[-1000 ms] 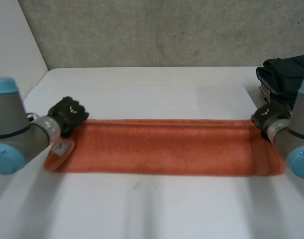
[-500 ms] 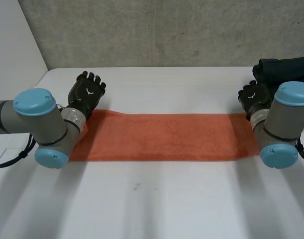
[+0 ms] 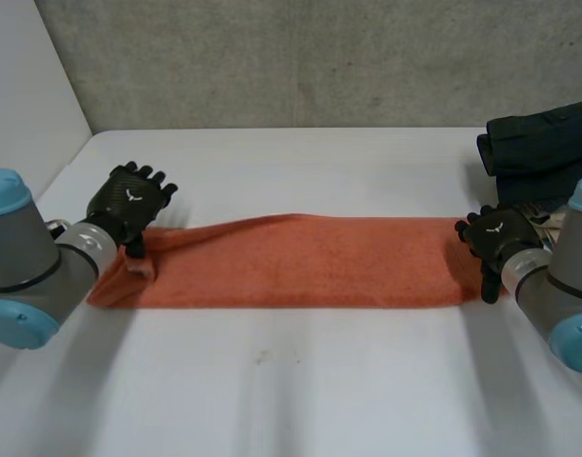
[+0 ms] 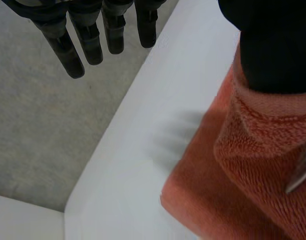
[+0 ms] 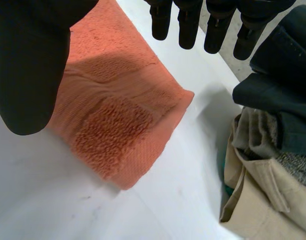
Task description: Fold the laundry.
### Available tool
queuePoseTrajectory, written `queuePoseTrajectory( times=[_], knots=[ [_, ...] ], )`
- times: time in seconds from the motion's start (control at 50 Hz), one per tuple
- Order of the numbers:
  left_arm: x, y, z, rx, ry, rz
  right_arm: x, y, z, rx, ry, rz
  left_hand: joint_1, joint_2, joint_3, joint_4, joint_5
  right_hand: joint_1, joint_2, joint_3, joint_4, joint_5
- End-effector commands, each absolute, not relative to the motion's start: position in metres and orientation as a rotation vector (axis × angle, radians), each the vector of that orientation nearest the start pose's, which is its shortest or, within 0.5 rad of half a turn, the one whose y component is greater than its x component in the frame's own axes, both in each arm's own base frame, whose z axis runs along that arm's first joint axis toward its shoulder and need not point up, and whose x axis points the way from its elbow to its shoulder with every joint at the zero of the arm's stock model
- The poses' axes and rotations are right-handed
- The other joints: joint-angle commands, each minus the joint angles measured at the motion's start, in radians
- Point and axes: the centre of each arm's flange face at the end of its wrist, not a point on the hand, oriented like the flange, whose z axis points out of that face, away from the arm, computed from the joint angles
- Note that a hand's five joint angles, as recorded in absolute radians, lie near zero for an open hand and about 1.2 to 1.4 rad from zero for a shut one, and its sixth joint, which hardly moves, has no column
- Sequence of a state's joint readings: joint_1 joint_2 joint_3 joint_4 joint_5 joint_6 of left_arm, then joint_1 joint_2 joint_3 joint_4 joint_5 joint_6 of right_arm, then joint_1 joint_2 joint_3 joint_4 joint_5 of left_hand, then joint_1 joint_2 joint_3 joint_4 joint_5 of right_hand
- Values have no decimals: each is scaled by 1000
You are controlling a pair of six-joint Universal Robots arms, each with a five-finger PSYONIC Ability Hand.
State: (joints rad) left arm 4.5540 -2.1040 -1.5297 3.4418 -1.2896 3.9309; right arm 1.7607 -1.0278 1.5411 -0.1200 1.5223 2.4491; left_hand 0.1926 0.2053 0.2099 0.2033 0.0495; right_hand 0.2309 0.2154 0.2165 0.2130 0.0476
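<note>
An orange towel (image 3: 300, 262) lies on the white table (image 3: 300, 381) as a long folded strip running left to right. My left hand (image 3: 129, 205) hovers at its left end with its fingers (image 4: 67, 50) straight and spread, open. There a rumpled fold of the towel (image 4: 253, 150) stands up against the thumb. My right hand (image 3: 495, 238) is at the right end, open, its fingers (image 5: 188, 25) straight above the table. Below its palm the towel's end (image 5: 122, 125) lies flat.
A pile of dark and beige clothes (image 3: 543, 152) sits at the table's back right, close beside my right hand, where the pile (image 5: 273, 125) nearly reaches the towel's corner. A grey wall stands behind the table. The table's left edge (image 4: 107, 150) runs near my left hand.
Both hands have gone from shut to open and let go of the towel. They stayed near the towel's two ends. The left end is now rumpled.
</note>
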Motion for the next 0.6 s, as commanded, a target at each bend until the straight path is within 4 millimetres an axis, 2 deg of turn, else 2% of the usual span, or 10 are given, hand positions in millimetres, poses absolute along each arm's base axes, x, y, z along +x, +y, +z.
queuePoseTrajectory(
  times=[0.02, 0.08, 0.1, 0.12, 0.18, 0.22, 0.3, 0.38, 0.6],
  knots=[
    [-207, -373, 148, 1269, 1926, -1844, 199, -321, 137, -1245, 2548, -1811, 395, 382, 377, 384, 363, -56, -41, -42, -38, -48],
    [-207, -381, 148, 1267, 1889, -1862, 199, -321, 140, -1239, 2537, -1839, 742, 729, 725, 731, 710, -56, -41, -42, -38, -48],
    [-209, -391, 154, 1267, 1818, -1892, 199, -321, 143, -1238, 2523, -1866, 1106, 1094, 1089, 1096, 1075, -56, -41, -42, -38, -48],
    [-210, -399, 159, 1266, 1767, -1911, 199, -321, 144, -1238, 2520, -1878, 1203, 1190, 1185, 1192, 1171, -56, -41, -42, -38, -48],
    [-216, -423, 177, 1245, 1586, -1976, 199, -321, 145, -1233, 2513, -1897, 1204, 1191, 1186, 1193, 1172, -56, -41, -42, -38, -48],
    [-221, -426, 180, 1250, 1558, -1989, 199, -322, 146, -1231, 2510, -1899, 1204, 1191, 1186, 1193, 1172, -56, -41, -42, -38, -48],
    [-227, -419, 175, 1279, 1578, -1989, 201, -319, 147, -1235, 2500, -1902, 1204, 1191, 1186, 1193, 1172, -56, -41, -42, -38, -48],
    [-226, -401, 154, 1328, 1681, -1930, 199, -319, 147, -1231, 2507, -1898, 1204, 1191, 1186, 1193, 1172, -56, -41, -42, -38, -48],
    [-213, -342, 193, 1329, 1673, -1922, 199, -327, 162, -1222, 2444, -1949, 1204, 1191, 1186, 1193, 1172, -56, -41, -42, -38, -48]
  ],
)
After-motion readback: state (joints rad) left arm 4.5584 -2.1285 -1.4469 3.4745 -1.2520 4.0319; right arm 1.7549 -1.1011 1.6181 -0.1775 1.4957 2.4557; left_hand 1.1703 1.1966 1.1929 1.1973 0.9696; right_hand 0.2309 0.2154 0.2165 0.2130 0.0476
